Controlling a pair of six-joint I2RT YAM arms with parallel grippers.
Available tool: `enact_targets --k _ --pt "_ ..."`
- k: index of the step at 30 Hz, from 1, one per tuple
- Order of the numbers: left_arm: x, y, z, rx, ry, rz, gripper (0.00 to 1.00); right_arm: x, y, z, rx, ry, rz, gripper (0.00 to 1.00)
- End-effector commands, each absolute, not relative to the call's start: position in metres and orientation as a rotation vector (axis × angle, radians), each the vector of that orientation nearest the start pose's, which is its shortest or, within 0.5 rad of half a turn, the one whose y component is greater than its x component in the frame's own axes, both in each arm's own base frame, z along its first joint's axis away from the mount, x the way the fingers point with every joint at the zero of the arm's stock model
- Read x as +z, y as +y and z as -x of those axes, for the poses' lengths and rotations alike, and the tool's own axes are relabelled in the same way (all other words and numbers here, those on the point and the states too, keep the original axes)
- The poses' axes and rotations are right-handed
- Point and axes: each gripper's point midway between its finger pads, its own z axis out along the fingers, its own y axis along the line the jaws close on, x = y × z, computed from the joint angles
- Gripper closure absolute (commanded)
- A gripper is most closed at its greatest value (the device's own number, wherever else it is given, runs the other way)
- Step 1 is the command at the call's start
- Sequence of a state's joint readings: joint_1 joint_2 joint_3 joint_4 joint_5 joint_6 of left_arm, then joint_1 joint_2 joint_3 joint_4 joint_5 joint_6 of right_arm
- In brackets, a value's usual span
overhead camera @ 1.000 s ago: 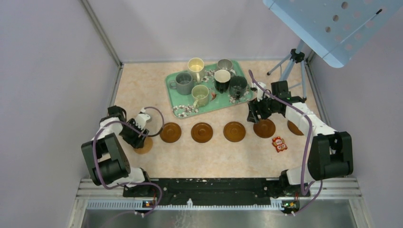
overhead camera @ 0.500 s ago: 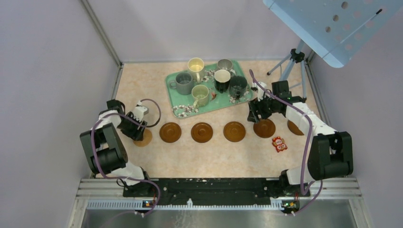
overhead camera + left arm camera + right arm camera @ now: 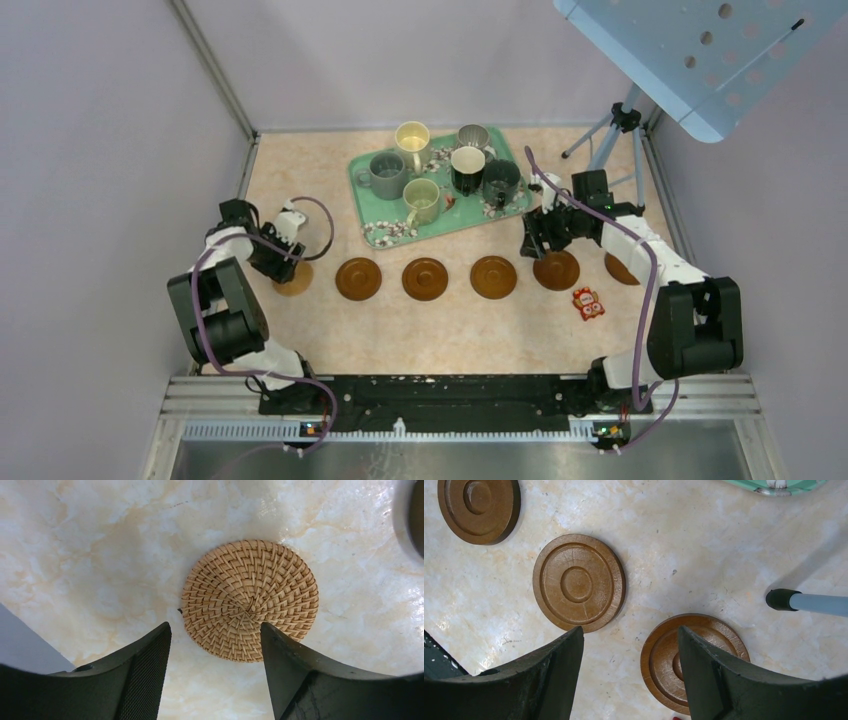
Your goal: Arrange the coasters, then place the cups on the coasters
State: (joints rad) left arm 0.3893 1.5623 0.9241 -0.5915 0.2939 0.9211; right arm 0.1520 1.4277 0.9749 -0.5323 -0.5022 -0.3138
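Observation:
Six coasters lie in a row across the table. The woven tan coaster [image 3: 297, 280] [image 3: 250, 600] is at the left end, flat on the table just ahead of my left gripper [image 3: 279, 264] [image 3: 214, 630], which is open with nothing between its fingers. Brown coasters [image 3: 358, 279] [image 3: 425, 279] [image 3: 493, 277] follow. My right gripper [image 3: 531, 240] [image 3: 630, 630] hangs open above the table between two brown coasters [image 3: 579, 582] [image 3: 664, 660], the right-hand one partly hidden by a finger. The cups stand on the green tray [image 3: 372, 232]: cream-yellow [image 3: 411, 138], grey [image 3: 388, 172], pale green [image 3: 422, 200], black [image 3: 467, 168], dark grey-green [image 3: 501, 180], silvery [image 3: 473, 136].
A small red owl trinket [image 3: 588, 303] lies near the right-hand coasters. A tripod [image 3: 610, 135] stands at the back right, one foot [image 3: 780, 599] close to the right gripper. A blue perforated panel [image 3: 700, 50] hangs overhead. Side walls enclose the table.
The tan coaster has slid away from the table's near edge into line with the brown ones, the left gripper moving with it. The right arm has stayed still.

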Motion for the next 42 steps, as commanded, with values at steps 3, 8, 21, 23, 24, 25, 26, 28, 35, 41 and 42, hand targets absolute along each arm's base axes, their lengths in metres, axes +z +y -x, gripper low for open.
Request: enact_targets --k 3,8,21,23,24,25,26,28,35,41,42 --pt "0.085 0.089 -0.309 -0.063 2.449 -0.827 0.25 0.129 0.125 -0.313 0.595 2.282 0.781 0.32" --pt "0.124 0.065 -0.308 -0.152 2.352 -0.865 0.19 0.137 0.122 -0.306 0.575 2.282 0.820 0.32" --pt "0.154 -0.050 -0.296 -0.345 2.167 -0.948 0.01 0.117 0.011 -0.283 0.295 2.510 0.694 0.34" --pt "0.154 -0.064 -0.297 -0.370 2.147 -0.946 0.01 0.112 -0.014 -0.286 0.222 2.541 0.626 0.36" --pt "0.155 -0.069 -0.297 -0.384 2.139 -0.943 0.01 0.110 -0.024 -0.288 0.184 2.550 0.600 0.36" --pt "0.156 -0.073 -0.297 -0.394 2.132 -0.936 0.01 0.107 -0.034 -0.289 0.137 2.561 0.581 0.37" --pt "0.157 -0.074 -0.299 -0.398 2.132 -0.915 0.01 0.105 -0.041 -0.294 0.087 2.557 0.570 0.38" --pt "0.157 -0.084 -0.299 -0.419 2.119 -0.932 0.01 0.094 -0.052 -0.294 0.025 2.586 0.556 0.38" --pt "0.155 -0.091 -0.296 -0.444 2.114 -0.911 0.01 0.070 -0.075 -0.306 -0.036 2.650 0.476 0.33" --pt "0.158 -0.096 -0.297 -0.461 2.092 -0.885 0.01 0.053 -0.074 -0.305 0.046 2.696 0.457 0.33" --pt "0.157 -0.097 -0.297 -0.468 2.093 -0.880 0.01 0.051 -0.071 -0.304 0.076 2.704 0.457 0.33"
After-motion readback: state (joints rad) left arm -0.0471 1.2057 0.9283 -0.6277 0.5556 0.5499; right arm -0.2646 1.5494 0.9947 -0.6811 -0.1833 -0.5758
